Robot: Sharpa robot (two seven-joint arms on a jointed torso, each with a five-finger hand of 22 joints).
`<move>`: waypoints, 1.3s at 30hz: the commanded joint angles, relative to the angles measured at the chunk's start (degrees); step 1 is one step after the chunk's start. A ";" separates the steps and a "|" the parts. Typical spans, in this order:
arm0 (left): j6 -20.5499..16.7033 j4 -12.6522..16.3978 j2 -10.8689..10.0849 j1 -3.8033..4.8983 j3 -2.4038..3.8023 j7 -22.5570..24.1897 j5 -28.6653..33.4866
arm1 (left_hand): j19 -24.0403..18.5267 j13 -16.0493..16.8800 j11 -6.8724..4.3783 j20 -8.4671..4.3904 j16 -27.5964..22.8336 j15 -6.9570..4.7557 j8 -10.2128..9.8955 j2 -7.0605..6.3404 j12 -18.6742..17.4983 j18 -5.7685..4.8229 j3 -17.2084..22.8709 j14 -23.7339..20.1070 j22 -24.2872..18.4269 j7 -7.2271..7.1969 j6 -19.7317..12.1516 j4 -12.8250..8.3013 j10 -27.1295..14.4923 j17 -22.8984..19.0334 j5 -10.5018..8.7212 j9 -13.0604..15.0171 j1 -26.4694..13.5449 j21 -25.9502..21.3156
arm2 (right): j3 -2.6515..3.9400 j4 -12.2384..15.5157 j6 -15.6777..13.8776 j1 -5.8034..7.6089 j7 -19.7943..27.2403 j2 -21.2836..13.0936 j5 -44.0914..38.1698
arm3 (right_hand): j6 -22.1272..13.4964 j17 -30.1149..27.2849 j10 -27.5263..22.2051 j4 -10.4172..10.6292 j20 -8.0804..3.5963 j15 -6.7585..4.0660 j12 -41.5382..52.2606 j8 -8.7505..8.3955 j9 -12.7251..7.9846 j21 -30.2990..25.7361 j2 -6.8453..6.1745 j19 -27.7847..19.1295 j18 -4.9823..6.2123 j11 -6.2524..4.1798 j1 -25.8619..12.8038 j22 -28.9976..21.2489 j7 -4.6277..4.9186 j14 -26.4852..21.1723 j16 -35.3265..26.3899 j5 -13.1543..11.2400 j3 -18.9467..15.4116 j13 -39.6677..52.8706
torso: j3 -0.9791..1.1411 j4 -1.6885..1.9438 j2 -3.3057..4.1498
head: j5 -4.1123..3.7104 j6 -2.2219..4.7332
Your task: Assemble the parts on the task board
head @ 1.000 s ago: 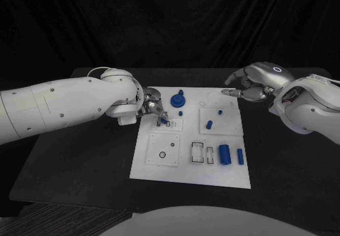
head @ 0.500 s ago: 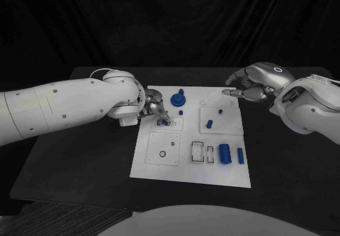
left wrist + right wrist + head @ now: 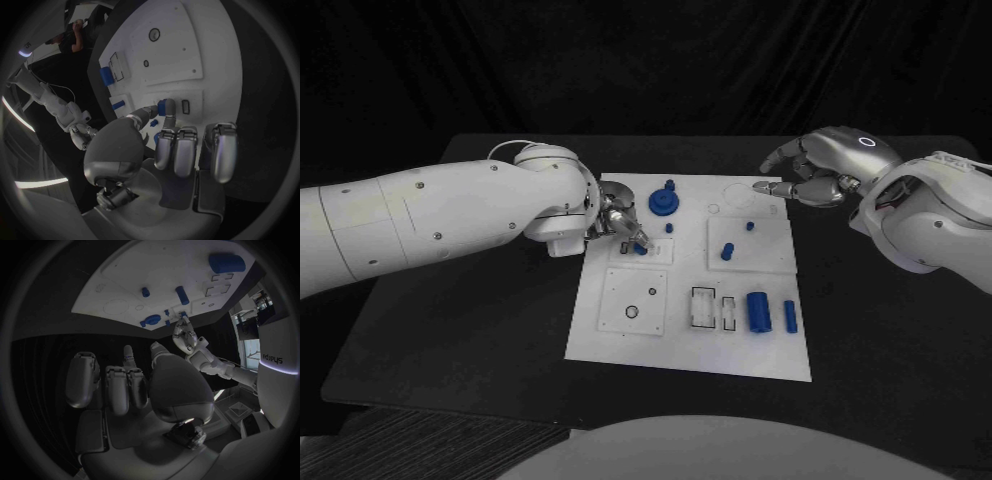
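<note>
Task board point(image 3: 678, 345), a white plate, is laid in the middle of the black table point(image 3: 459, 340). Near its far edge a round blue part with a knob point(image 3: 662, 203) is seen, and a small blue peg point(image 3: 668, 229) stands just below it. On the square panel beside these, two more blue pegs point(image 3: 737, 240) stand upright. Toward the near right corner a large blue cylinder point(image 3: 759, 312) and a slimmer blue bar point(image 3: 789, 317) are laid side by side, next to two outlined rectangular slots point(image 3: 714, 309).

At the small panel on the board's left side, a small blue part point(image 3: 635, 247) is pinched between the thumb and a fingertip of the left hand point(image 3: 615, 222); in the left wrist view the same part point(image 3: 165, 107) is seen held right at the board's surface, beside a small rectangular slot point(image 3: 185, 104), while the other fingers point(image 3: 187, 150) are curled in.

The right hand point(image 3: 808, 175) is held above the board's far right corner, with its fingers loosely bent and apart and nothing held in them.
</note>
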 commanded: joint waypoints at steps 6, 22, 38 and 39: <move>-1.29 -0.25 0.11 -0.18 0.04 1.30 0.04 | 0.41 15.03 -0.39 -0.16 0.15 -0.43 -0.27 0.69 -0.03 0.23 3.92 5.95 10.45 -0.17 -0.11 -3.53 6.11 15.09 -0.11 -0.12 -0.06 -0.11 | 0.04 -0.06 0.30 -0.19 -1.04 -0.02 -0.12 | 0.30 14.27 6.01 -0.19 -0.03 0.30 0.20 -0.35 -0.06 -0.15 -0.10 -0.25 0.17 0.35 0.69 10.09 0.01 5.68 -0.12 0.26 -0.20 15.09 | 0.03 0.08 0.01 | -0.11 0.02; -1.24 -0.31 0.14 -0.22 0.04 1.23 0.04 | 0.40 15.03 -0.39 -0.16 0.15 -0.43 -0.33 0.84 -0.03 0.23 3.99 5.95 10.44 -0.16 -0.08 -3.46 6.11 15.09 -0.13 -0.15 -0.11 -0.13 | 0.04 -0.25 0.75 -0.50 -1.15 -0.02 -0.12 | 0.38 14.19 6.01 -0.17 -0.04 0.29 0.20 -0.35 -0.08 -0.27 -0.08 -0.28 0.19 0.35 0.80 10.06 0.01 5.65 -0.23 0.42 -0.23 15.09 | 0.07 0.07 -0.03 | 0.10 0.02; -0.07 -0.52 0.24 -0.35 0.04 1.16 0.04 | 0.29 15.03 -0.37 -0.17 0.15 -0.42 -0.43 1.02 -0.03 0.27 4.06 5.95 10.35 -0.14 -0.05 -3.36 6.11 15.09 -0.19 -0.18 -0.20 -0.25 | 0.04 -0.20 1.07 -0.57 -1.33 -0.19 -0.12 | 0.38 14.19 6.01 -0.17 -0.04 0.29 0.20 -0.35 -0.08 -0.27 -0.08 -0.28 0.19 0.35 0.80 10.06 0.01 5.65 -0.23 0.42 -0.23 15.09 | 0.08 0.08 -0.14 | 0.08 0.02; 0.06 -0.52 0.25 -0.36 0.04 1.14 0.04 | 0.29 15.03 -0.37 -0.17 0.15 -0.42 -0.43 1.02 -0.03 0.27 4.06 5.95 10.35 -0.14 -0.05 -3.36 6.11 15.09 -0.19 -0.18 -0.20 -0.25 | 0.04 -0.20 1.10 -0.57 -1.34 -0.19 -0.12 | 0.43 14.18 6.01 -0.19 -0.04 0.29 0.20 -0.36 -0.10 -0.27 -0.07 -0.27 0.19 0.36 0.94 10.06 0.02 5.65 -0.23 0.60 -0.23 15.09 | 0.09 0.09 -0.13 | 0.14 0.02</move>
